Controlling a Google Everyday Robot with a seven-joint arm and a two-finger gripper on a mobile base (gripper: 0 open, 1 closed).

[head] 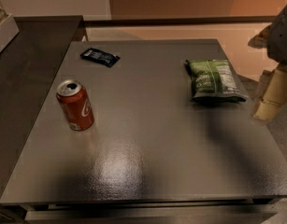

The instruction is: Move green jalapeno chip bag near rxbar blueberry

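Note:
The green jalapeno chip bag [213, 80] lies flat on the right side of the grey table [147, 162], near its right edge. The rxbar blueberry [100, 56], a small dark blue wrapper, lies at the far left of the table. The gripper [268, 105] shows as a pale blurred shape at the right edge of the view, just right of the bag and past the table's right edge. It is apart from the bag and holds nothing that I can see.
A red soda can [75, 105] stands upright on the left of the table, in front of the blue wrapper. A darker counter [26, 69] adjoins the table on the left. A wall and ledge run behind.

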